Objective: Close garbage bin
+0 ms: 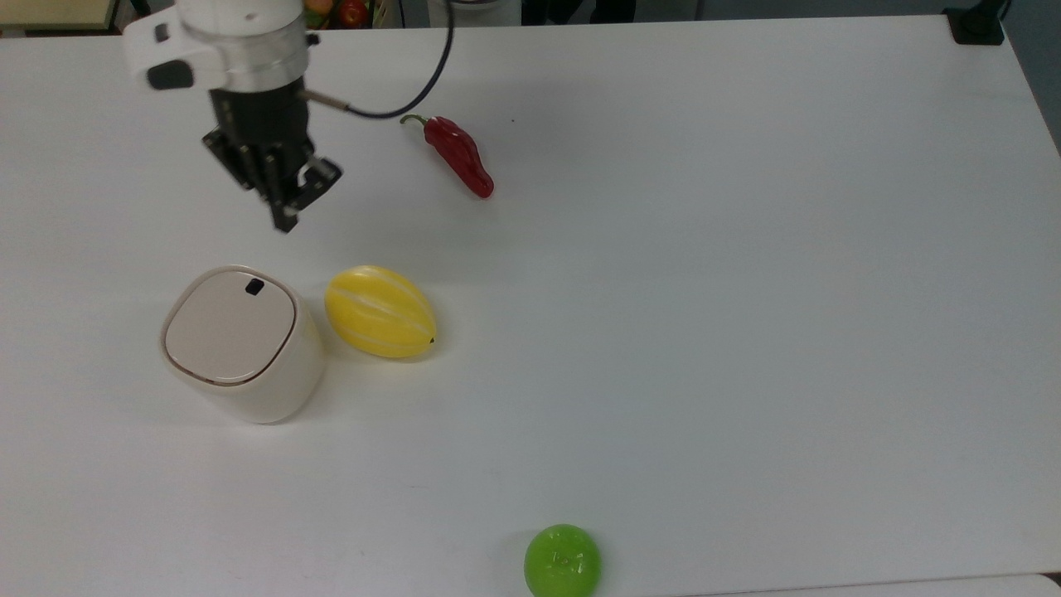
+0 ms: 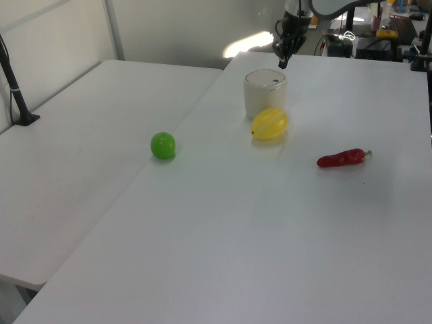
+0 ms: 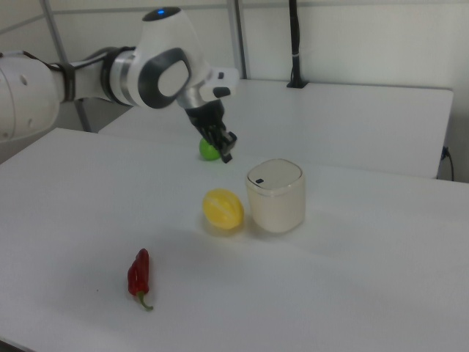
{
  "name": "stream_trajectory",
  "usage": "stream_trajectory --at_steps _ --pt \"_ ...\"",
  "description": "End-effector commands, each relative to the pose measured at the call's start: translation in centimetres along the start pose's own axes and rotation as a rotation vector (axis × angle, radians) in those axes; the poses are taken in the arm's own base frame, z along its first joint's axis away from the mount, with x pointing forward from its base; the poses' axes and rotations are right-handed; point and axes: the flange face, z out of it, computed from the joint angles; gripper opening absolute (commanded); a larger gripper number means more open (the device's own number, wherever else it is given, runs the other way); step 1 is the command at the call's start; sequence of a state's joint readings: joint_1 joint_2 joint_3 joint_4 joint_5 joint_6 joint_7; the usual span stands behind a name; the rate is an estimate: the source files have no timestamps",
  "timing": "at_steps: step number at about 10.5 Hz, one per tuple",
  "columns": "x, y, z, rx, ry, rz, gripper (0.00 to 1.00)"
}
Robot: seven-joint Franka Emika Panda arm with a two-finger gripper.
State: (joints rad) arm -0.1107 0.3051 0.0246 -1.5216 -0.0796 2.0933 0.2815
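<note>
The garbage bin (image 1: 249, 390) is a cream-white rounded tub standing on the white table at the top view's left. Its flat beige lid (image 1: 228, 327) lies level on the rim, with a small black mark near one edge. In the left view the garbage bin (image 2: 264, 98) sits behind the melon, and in the right view the garbage bin (image 3: 276, 198) stands to the melon's right. My gripper (image 1: 284, 220) hangs above the table, off the lid and apart from it, fingers together with nothing between them. It also shows as my gripper (image 2: 281, 63) and my gripper (image 3: 226, 155).
A yellow melon (image 1: 380, 311) lies right beside the bin. A red chili pepper (image 1: 460, 155) rests farther up the top view. A green ball (image 1: 562, 560) sits near the bottom table edge. A black post base (image 1: 976, 25) stands at the top right corner.
</note>
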Motion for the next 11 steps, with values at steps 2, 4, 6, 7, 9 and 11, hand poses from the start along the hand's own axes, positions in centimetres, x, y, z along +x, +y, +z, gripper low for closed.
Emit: stream_trajectory --at_steps 2,4,6,7,9,11 --pt "-5.5 -5.7 -5.3 -0.023 -0.13 -0.272 0.0" --pt "-7.5 -7.1 -7.0 -0.026 -0.185 -0.356 0.0" --pt "-9.2 -7.0 -9.0 -0.016 -0.213 -0.386 0.04" --pt "-9.8 -6.8 -9.8 -0.018 -0.239 -0.398 0.07" --pt "-10.9 -7.4 -10.8 -0.017 -0.265 -0.426 0.26" --pt "-10.9 -7.3 -10.8 -0.019 -0.273 -0.425 0.94"
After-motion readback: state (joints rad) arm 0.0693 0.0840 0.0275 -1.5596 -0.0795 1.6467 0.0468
